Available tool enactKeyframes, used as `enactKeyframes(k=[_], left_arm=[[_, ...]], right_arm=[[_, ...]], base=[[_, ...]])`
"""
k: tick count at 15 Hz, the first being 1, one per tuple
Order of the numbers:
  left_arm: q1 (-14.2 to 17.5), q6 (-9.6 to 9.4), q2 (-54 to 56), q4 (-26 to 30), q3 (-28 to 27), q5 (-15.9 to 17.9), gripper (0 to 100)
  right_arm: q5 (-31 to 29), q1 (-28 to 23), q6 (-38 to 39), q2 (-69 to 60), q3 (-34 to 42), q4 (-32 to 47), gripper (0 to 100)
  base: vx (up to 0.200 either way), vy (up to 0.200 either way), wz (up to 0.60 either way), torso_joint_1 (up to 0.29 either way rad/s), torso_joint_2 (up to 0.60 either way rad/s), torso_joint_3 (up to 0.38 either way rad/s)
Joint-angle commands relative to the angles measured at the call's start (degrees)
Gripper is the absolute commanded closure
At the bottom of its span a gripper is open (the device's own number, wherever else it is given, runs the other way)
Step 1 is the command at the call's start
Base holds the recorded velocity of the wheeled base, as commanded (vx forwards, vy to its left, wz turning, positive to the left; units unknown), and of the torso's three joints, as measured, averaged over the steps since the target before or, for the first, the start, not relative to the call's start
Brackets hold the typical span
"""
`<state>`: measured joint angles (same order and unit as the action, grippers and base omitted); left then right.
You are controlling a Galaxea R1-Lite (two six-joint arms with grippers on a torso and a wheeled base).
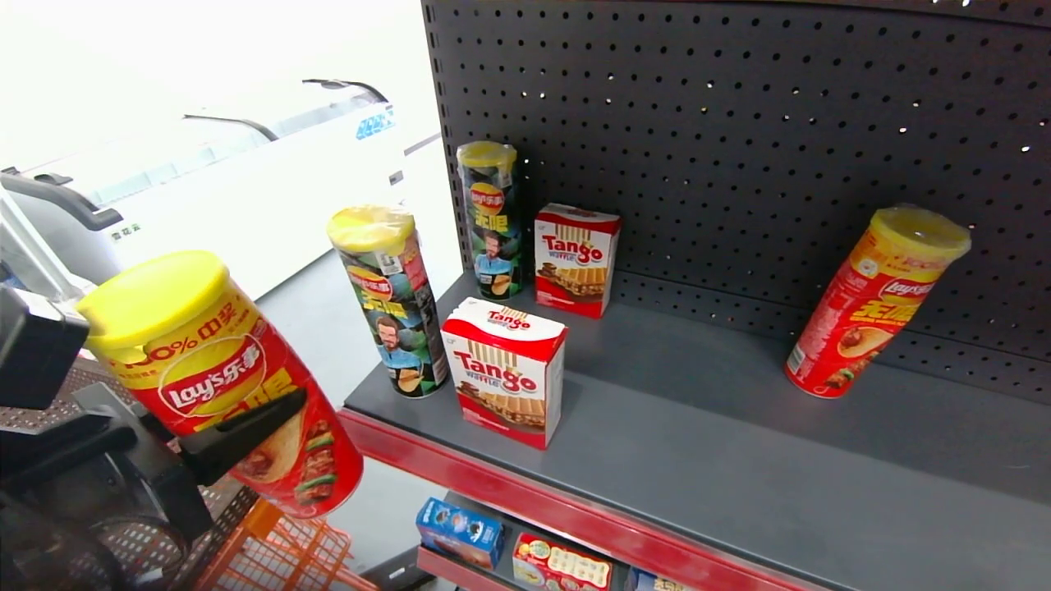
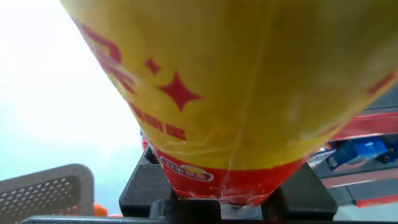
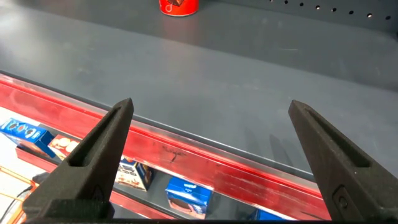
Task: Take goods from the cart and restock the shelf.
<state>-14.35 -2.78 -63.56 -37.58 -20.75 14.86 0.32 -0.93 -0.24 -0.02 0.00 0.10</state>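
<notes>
**Desk:** What's the biggest thing in front of you?

**Op:** I'm facing the grey shelf [image 1: 739,443], which has a red front rail and a black pegboard [image 1: 739,123] behind it. A white chest freezer [image 1: 246,180] stands farther back on my left. The orange cart [image 1: 283,550] sits low on my left.

**Desk:** What about the hands?

**Op:** My left hand [image 1: 246,439] is clamped on the red chip can [image 1: 218,369]. The can has a yellow lid and is tilted. I'm holding it in the air above the cart, off the shelf's left end and clear of it. My right hand [image 3: 211,112] has its fingers spread wide with nothing between them. It hovers in front of the shelf's front edge.

**Desk:** What stock is on the shelf?

**Op:**
- A second red can [image 1: 874,300] stands on its base far right, near the pegboard.
- The front dark can [image 1: 390,300] is at the left front corner.
- The rear dark can [image 1: 491,217] is back against the pegboard.
- The front wafer box [image 1: 505,369] is upright, just beside the front dark can.
- The rear wafer box [image 1: 575,258] is just beside the rear dark can.
- On the level below I see a small blue box [image 1: 460,529] and a red pack [image 1: 558,562].
</notes>
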Motion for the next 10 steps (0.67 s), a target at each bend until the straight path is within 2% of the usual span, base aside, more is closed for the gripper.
enactKeyframes(k=[1, 5, 8, 10], left_arm=[[-3.41, -0.03, 0.72, 0.23, -0.17, 0.08, 100], [-7.18, -0.12, 1.6, 2.08, 0.62, 0.26, 100], [-10.88, -0.21, 5.99, 12.1, -0.26, 0.26, 100], [-11.23, -0.3, 6.52, 12.8, -0.08, 0.26, 100]], right_arm=[[0.03, 0.05, -0.02, 0.02, 0.0, -0.01, 0], [0.03, 0.05, -0.11, 0.02, 0.0, -0.01, 0], [0.12, 0.05, -0.11, 0.02, 0.0, -0.01, 0], [0.12, 0.05, -0.11, 0.02, 0.0, -0.01, 0]], base=[[0.0, 0.0, 0.0, 0.0, 0.0, 0.0], [0.0, 0.0, 0.0, 0.0, 0.0, 0.0], [0.0, 0.0, 0.0, 0.0, 0.0, 0.0], [0.0, 0.0, 0.0, 0.0, 0.0, 0.0]])
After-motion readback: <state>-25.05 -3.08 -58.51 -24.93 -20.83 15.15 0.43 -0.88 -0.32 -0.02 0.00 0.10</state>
